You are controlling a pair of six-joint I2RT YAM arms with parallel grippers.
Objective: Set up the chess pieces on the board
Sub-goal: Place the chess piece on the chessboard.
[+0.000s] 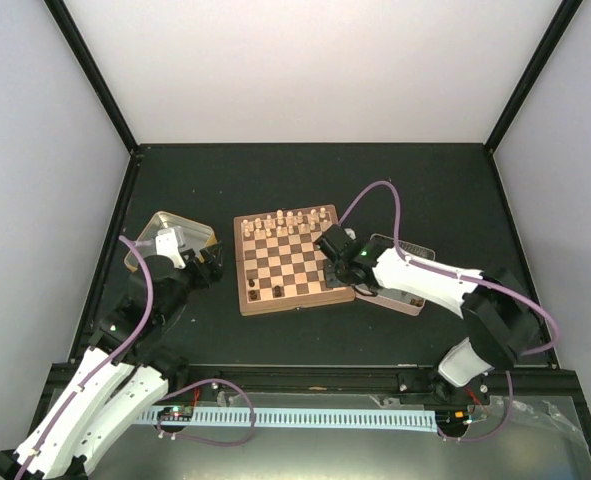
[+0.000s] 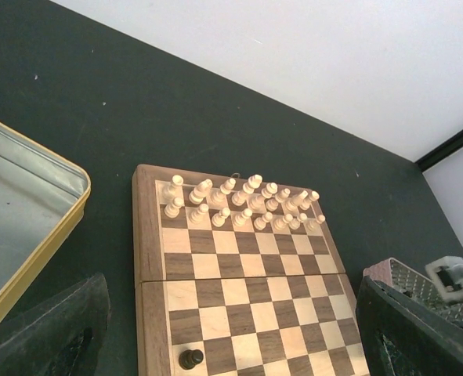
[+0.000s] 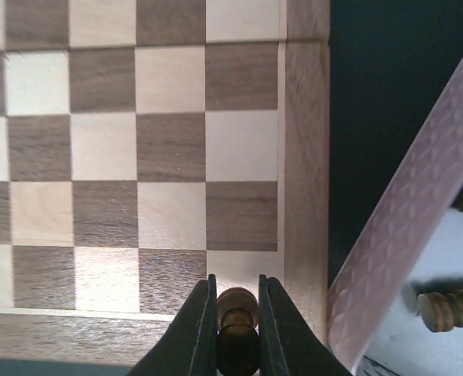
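The board [image 1: 287, 262] lies mid-table, and the left wrist view shows it too [image 2: 239, 290]. Cream pieces [image 1: 290, 222] fill its two far rows [image 2: 243, 205]. A few dark pieces stand near the board's front left [image 2: 190, 359]. My right gripper [image 1: 333, 262] is over the board's near right corner, shut on a dark piece [image 3: 237, 313] held upright between its fingers [image 3: 204, 321] above a pale corner square. My left gripper [image 1: 210, 268] hovers left of the board, open and empty, with its fingers [image 2: 55, 329] wide apart.
A yellow-rimmed metal tin [image 1: 170, 240] sits left of the board [image 2: 35, 235]. A pink-rimmed tray [image 1: 400, 285] lies right of the board, and its rim [image 3: 407, 235] is close beside my right gripper. Dark pieces [image 3: 448, 308] lie in it.
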